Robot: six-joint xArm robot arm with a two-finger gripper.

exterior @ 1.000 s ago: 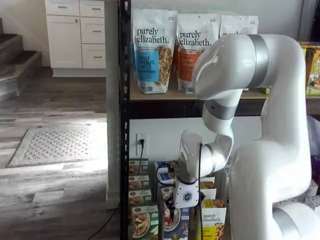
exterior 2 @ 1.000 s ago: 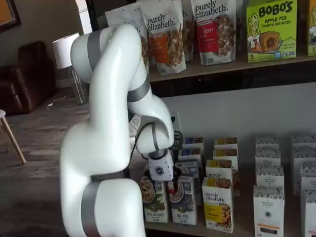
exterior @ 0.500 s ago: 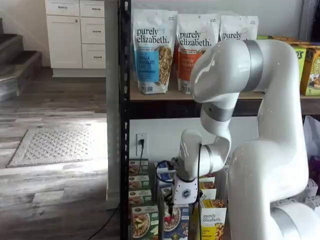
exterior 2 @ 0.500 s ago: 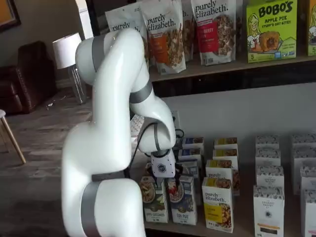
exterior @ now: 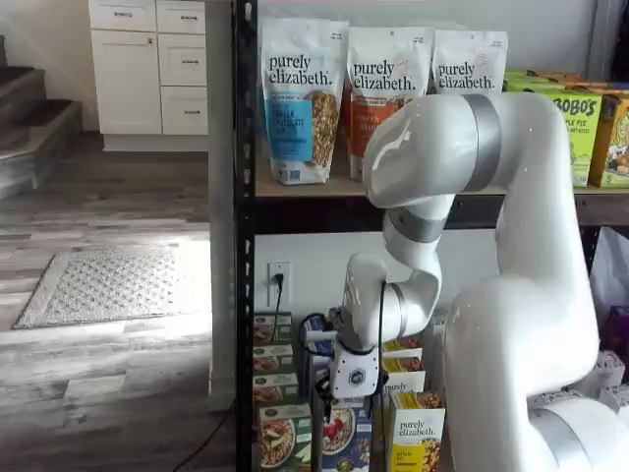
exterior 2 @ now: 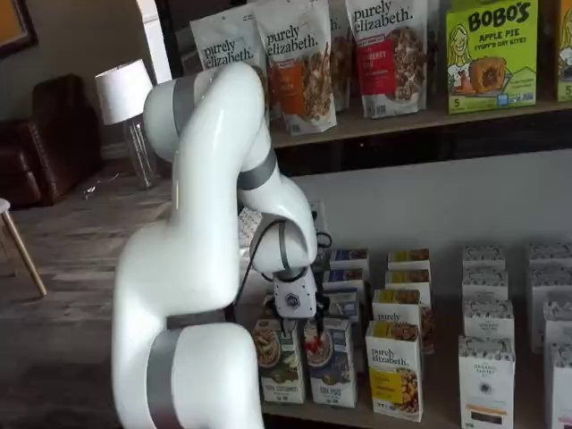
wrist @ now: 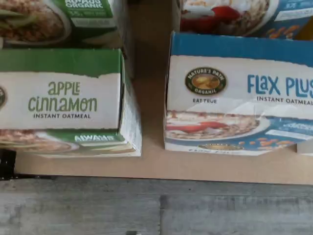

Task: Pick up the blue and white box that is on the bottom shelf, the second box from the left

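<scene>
The arm's elbow and upper links have shifted toward the rack's black post compared with a second ago, so that the yellow-green snack boxes (exterior: 580, 133) on the wooden tier, formerly hidden behind the arm, are now exposed. In a shelf view the gripper (exterior 2: 298, 327) has hardly moved sideways along the front row: its tips still stand at the gap between the blue and white box and the green-and-white carton (exterior 2: 279, 361).

The forearm hangs nearly vertical, wrist down, with the white gripper body just above the front cartons in both shelf views. The black fingers are seen side-on, partly against the cartons; no gap can be read directly, though the jaws stand at their widest setting and hold nothing.

The blue and white box stands upright at the front edge of the bottom shelf (exterior 2: 357, 413), between the green-and-white carton and the yellow-and-white carton (exterior 2: 394, 371). The wrist view shows its top face (wrist: 239, 88), lettered "Flax Plus", beside the "Apple Cinnamon" carton (wrist: 63, 100), with bare shelf board between them.

Behind the front row, further small cartons recede in files. Above, tall granola bags (exterior: 300, 98) stand on the wooden tier.
</scene>
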